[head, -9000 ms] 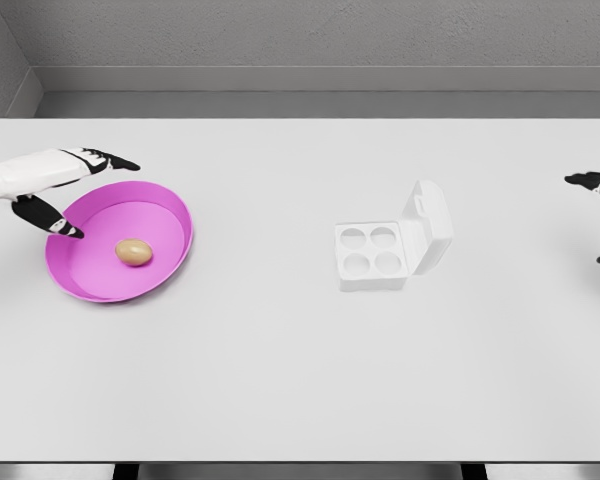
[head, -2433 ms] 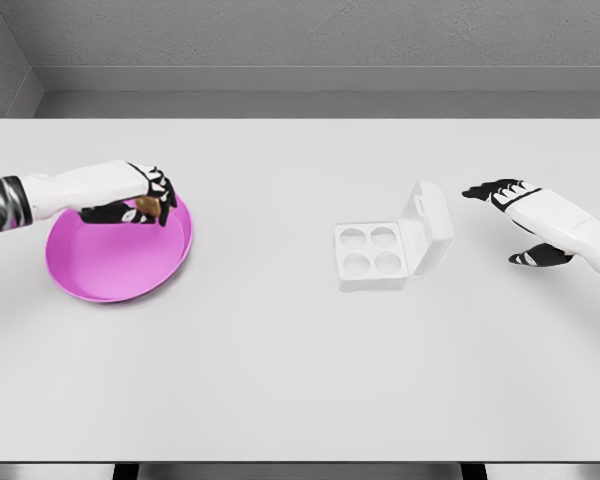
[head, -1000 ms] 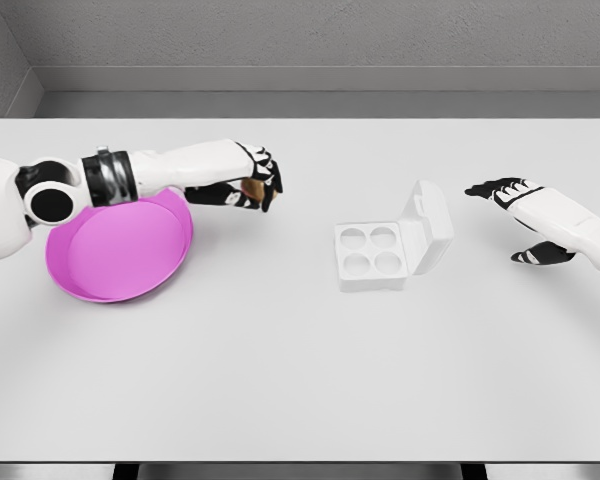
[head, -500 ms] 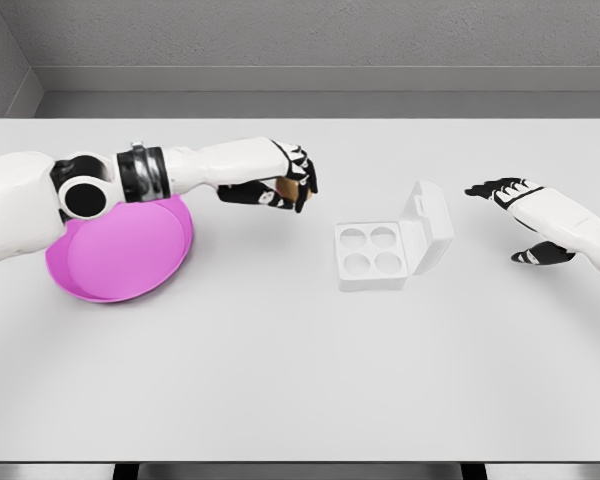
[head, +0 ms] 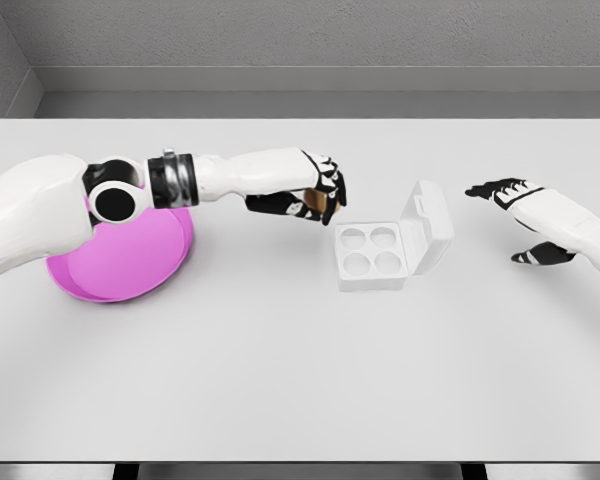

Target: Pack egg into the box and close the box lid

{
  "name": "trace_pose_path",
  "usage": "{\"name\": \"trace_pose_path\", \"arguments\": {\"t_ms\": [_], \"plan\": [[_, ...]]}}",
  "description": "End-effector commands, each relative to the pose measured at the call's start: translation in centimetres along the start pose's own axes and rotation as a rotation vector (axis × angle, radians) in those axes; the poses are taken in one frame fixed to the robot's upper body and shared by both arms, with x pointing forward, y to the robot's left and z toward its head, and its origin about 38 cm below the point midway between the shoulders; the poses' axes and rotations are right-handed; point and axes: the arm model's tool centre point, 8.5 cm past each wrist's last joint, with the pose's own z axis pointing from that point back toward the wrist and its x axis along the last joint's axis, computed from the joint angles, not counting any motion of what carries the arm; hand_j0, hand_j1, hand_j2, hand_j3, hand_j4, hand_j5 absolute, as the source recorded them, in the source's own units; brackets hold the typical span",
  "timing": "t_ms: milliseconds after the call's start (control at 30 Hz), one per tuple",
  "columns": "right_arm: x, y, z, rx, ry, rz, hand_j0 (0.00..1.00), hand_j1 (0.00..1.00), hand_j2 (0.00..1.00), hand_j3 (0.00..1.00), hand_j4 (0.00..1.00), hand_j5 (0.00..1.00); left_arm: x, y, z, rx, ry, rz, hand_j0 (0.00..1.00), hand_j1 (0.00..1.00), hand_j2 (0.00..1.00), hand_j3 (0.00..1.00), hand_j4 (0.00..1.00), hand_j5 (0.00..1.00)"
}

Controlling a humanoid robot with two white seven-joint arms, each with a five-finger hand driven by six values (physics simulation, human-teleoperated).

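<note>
White table (head: 300, 380) before grey wall (head: 310, 35), bearing pink plate (head: 130, 265), open box (head: 375, 255)

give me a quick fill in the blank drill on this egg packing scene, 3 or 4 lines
1. The left hand carries the ____.
2. The egg box has ____ cups, all empty.
3. The box lid stands ____.
4. The plate beside the left arm is ____ in colour.

Missing words: egg; four; open; pink
</note>
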Motion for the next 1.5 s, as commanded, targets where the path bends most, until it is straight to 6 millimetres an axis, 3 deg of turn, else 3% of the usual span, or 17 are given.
{"name": "trace_pose_path", "arguments": {"t_ms": [0, 867, 1067, 1467], "plan": [[0.0, 0.0, 0.1, -0.003, 0.000, -0.006, 1.00, 1.00, 1.00, 1.00, 1.00, 1.00, 0.2, 0.0, -0.3, 0.003, -0.007, 0.004, 0.30, 0.30, 0.30, 0.30, 0.30, 0.30], [0.0, 0.0, 0.0, -0.003, -0.001, -0.007, 1.00, 1.00, 1.00, 1.00, 1.00, 1.00, 1.3, -0.7, -2.1, 0.026, -0.056, 0.069, 0.29, 0.29, 0.29, 0.29, 0.29, 0.29], [0.0, 0.0, 0.0, -0.003, -0.001, -0.007, 1.00, 1.00, 1.00, 1.00, 1.00, 1.00, 1.9, -1.8, -3.2, 0.034, -0.081, 0.118, 0.29, 0.29, 0.29, 0.29, 0.29, 0.29], [0.0, 0.1, 0.0, -0.001, -0.001, -0.008, 1.00, 1.00, 1.00, 1.00, 1.00, 1.00, 1.5, -2.4, -2.9, 0.066, -0.070, 0.193, 0.29, 0.29, 0.29, 0.29, 0.29, 0.29]]}}
